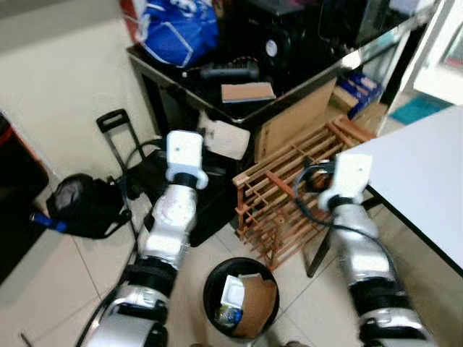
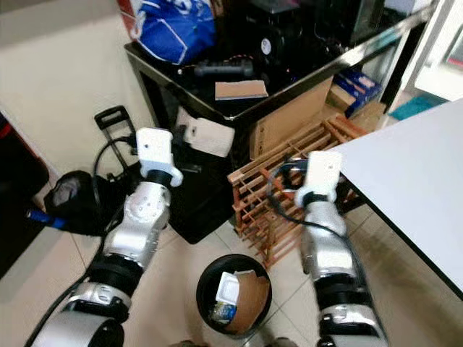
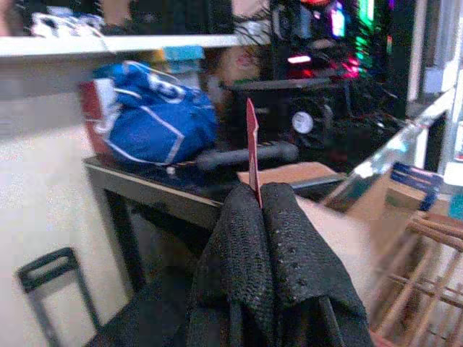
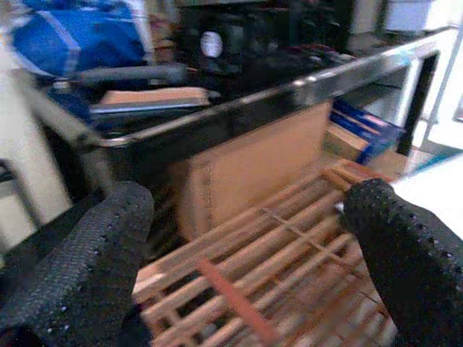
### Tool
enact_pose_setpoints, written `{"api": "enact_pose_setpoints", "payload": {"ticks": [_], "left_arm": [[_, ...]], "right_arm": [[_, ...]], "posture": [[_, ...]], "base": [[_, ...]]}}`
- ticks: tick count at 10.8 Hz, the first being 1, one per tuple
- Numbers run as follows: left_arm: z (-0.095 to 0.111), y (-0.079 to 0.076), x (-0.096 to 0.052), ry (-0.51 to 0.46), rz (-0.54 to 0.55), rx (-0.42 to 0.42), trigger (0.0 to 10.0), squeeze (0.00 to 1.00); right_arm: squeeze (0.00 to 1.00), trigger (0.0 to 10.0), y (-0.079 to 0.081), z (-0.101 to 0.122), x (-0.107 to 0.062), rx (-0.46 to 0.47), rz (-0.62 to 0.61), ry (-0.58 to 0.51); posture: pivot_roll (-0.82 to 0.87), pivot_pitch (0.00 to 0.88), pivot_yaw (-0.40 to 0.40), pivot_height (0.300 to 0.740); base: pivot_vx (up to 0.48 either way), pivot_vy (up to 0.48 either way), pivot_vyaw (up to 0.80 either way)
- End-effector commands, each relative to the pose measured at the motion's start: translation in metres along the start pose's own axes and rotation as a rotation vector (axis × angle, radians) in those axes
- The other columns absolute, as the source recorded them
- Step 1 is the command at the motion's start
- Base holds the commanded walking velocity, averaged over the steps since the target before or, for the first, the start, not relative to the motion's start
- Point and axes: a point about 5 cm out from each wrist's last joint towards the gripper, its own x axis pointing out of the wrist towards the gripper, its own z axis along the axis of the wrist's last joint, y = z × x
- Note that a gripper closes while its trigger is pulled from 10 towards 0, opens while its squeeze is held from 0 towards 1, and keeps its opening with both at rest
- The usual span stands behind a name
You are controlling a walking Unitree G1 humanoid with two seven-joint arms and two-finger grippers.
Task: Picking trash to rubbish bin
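Rubbish bin (image 1: 241, 298) sits bottom centre, holding cardboard and wrappers. Left end effector (image 3: 258, 206) is clamped on a thin red scrap (image 3: 251, 148); right end effector (image 4: 246, 238) gapes empty. Bring left over the bin mouth before releasing.

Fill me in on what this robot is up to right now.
It is clearing trash into the black rubbish bin on the floor at its feet, which already holds cardboard and a white container. The left gripper is raised toward the dark table with its fingers pressed together on a thin red scrap. The right gripper hangs open above the wooden rack, holding nothing.
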Motion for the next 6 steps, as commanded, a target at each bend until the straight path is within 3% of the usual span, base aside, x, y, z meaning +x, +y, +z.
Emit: {"api": "enact_pose_setpoints", "payload": {"ticks": [1,4,6], "left_arm": [[-0.002,0.000,-0.001,0.009,-0.015,0.001,10.0,0.00],[-0.027,-0.007,-0.012,0.116,-0.092,-0.010,10.0,0.00],[-0.058,0.004,-0.027,0.263,-0.095,0.031,10.0,0.00]], "right_arm": [[0.00,10.0,0.001,-0.001,0.000,-0.002,0.009,-0.001],[0.00,10.0,-0.002,-0.011,-0.003,-0.019,0.011,0.041],[0.00,10.0,-0.005,-0.035,-0.012,-0.054,0.024,0.140]], "posture": [[-0.10,0.047,0.083,0.740],[-0.10,0.058,0.079,0.740],[-0.10,0.064,0.074,0.740]], "base": [[0.000,0.000,0.00],[0.000,0.000,0.00],[0.000,0.000,0.00]]}}
